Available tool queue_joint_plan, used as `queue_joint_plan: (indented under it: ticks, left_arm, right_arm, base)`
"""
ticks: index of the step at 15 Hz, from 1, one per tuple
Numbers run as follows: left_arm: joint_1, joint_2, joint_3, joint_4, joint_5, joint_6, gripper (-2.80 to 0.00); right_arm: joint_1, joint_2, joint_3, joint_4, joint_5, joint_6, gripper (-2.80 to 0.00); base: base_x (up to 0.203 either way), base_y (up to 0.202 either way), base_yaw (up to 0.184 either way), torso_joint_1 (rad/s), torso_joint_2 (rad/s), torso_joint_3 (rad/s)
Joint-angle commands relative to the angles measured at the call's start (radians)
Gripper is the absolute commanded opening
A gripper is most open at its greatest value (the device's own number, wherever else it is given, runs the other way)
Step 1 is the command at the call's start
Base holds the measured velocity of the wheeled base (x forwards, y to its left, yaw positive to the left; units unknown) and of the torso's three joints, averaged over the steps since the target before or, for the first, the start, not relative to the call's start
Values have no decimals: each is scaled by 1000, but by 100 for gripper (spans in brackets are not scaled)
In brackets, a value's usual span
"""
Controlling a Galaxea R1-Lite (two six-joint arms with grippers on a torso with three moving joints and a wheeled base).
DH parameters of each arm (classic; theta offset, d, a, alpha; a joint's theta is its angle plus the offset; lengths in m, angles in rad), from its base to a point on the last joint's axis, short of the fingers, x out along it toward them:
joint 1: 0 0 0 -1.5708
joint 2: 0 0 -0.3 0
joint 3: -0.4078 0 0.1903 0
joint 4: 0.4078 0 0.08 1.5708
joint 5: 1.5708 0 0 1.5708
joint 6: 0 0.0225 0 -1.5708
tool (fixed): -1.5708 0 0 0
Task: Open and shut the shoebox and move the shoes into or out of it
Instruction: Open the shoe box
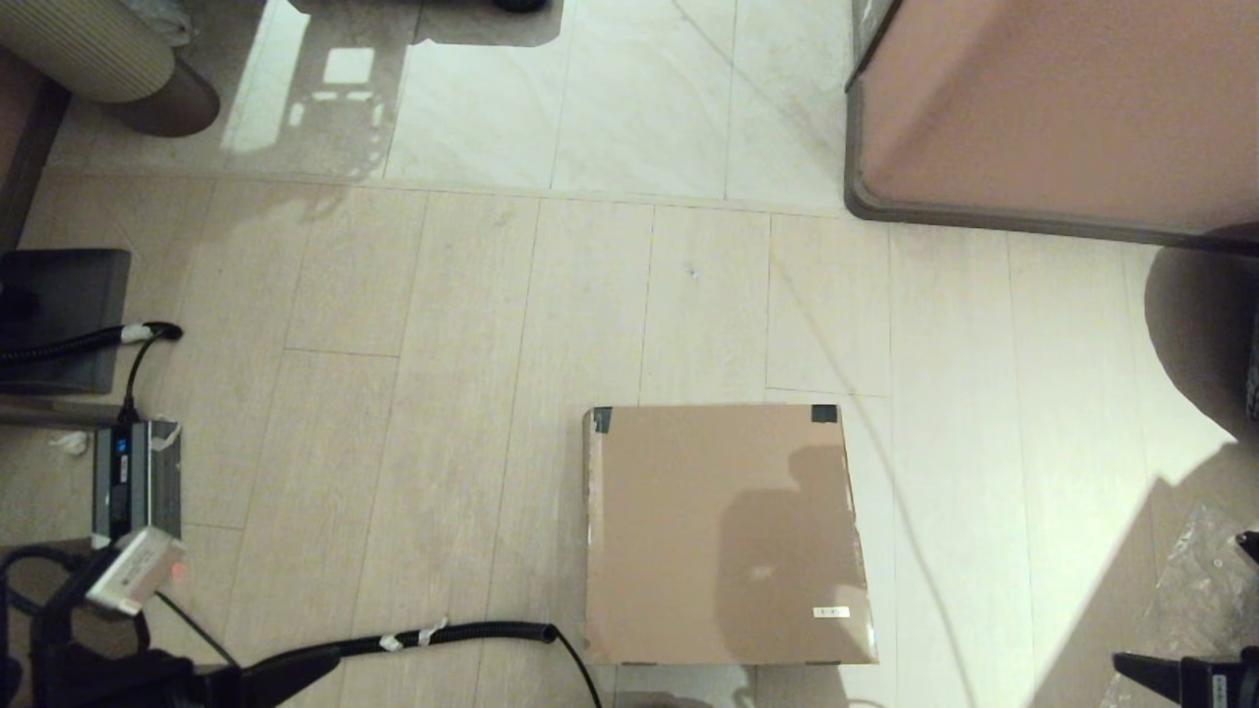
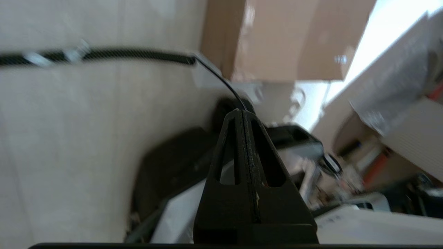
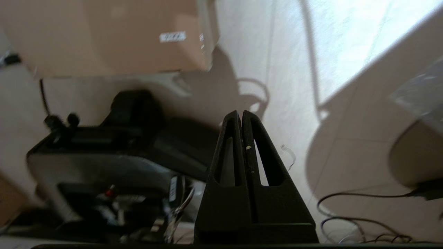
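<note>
The shoebox (image 1: 728, 531) is a plain brown cardboard box on the floor just ahead of me, its flap lid down flat. Dark tape marks its two far corners, and a small white label (image 1: 831, 612) sits near its front right corner. The shoes are out of sight. My left gripper (image 1: 329, 659) hangs high at the near left, apart from the box, shut with nothing in it (image 2: 239, 112). My right gripper (image 1: 1123, 662) is high at the near right, also shut and empty (image 3: 241, 113). Both wrist views catch the box from its side (image 2: 277, 38) (image 3: 104, 34).
A large pinkish-brown block with a dark rim (image 1: 1062, 108) stands at the far right. A black ribbed cable (image 1: 443, 634) runs along the floor to the box's near left corner. A power adapter (image 1: 138, 477) lies at the left, and crinkled clear plastic (image 1: 1200, 580) at the right.
</note>
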Motion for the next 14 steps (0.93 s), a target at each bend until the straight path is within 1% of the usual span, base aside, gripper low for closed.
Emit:
queue_joint_plan:
  ticks: [1,3,5,7,10,12,14]
  left_arm:
    - [-1,135,5,-45,-33,-2,-280]
    - [-13,246,4,-115,-50,-2,-280]
    - [-41,380,-5,-212,-56,-3,-280]
    - [-75,521,-9,-338,-57,-2,-280]
    - [-133,711,-26,-496,-56,-1,-280]
    - [-164,848,-55,-590,-54,-1,-280]
    - [-191,984,-99,-717,-32,-1,-280]
  right_arm:
    - [-1,144,-9,-38,47,3,-280]
    - [-3,242,-5,-135,99,6,-280]
    - [-7,366,-8,-257,145,7,-280]
    - [-11,509,-14,-405,169,7,-280]
    - [-12,705,-14,-611,187,7,-280]
    - [-14,819,-12,-694,208,7,-280]
    - [-26,926,-23,-786,216,7,-280]
  base:
    - [0,0,0,0,0,0]
    - [0,0,0,0,0,0]
    - [0,0,0,0,0,0]
    - [0,0,0,0,0,0]
    - [0,0,0,0,0,0]
    - [0,0,0,0,0,0]
    - [0,0,0,0,0,0]
